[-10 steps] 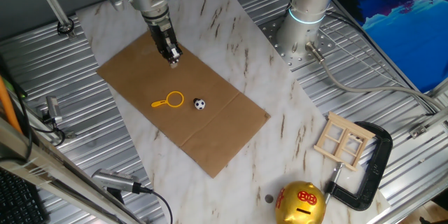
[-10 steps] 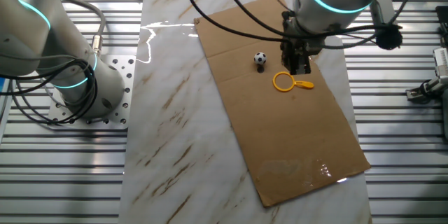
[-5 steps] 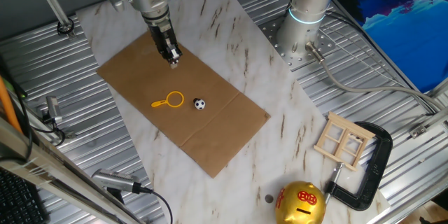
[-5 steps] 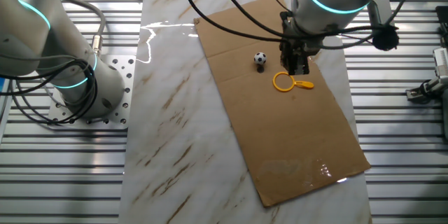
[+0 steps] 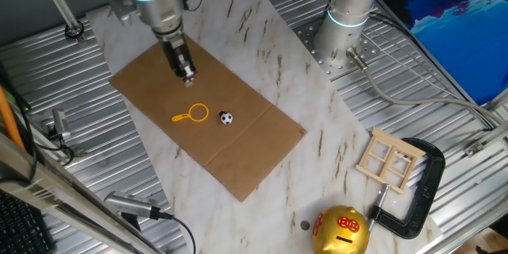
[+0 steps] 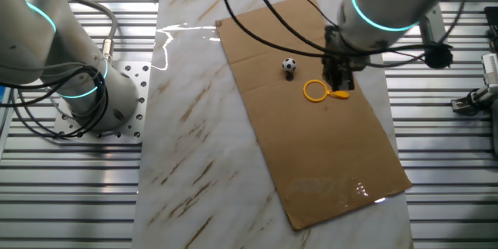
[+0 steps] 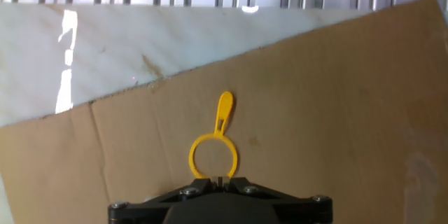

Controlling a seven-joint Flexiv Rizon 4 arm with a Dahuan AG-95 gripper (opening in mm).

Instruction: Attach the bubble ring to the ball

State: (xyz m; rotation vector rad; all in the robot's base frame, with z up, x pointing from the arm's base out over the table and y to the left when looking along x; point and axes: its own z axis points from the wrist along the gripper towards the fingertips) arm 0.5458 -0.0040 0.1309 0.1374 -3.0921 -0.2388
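**Bright, even light with glare on the marble**

Both fixed views are well lit and sharp, with soft, short shadows. In the other fixed view a white glare streak lies on the tabletop (image 6: 187, 124) just left of the cardboard sheet (image 6: 311, 124), and a smaller sheen sits on the cardboard's near end. The ribbed metal around the tabletop throws thin bright lines. In the hand view a washed-out vertical glare patch marks the marble above and left of the cardboard (image 7: 294, 112), and the slats beyond it are blown out to white. The claw (image 7: 218, 182) at the cardboard's lower edge is dark, underexposed and slightly soft. The bubble ring (image 7: 214, 147) on the cardboard reads crisp, casting almost no shadow
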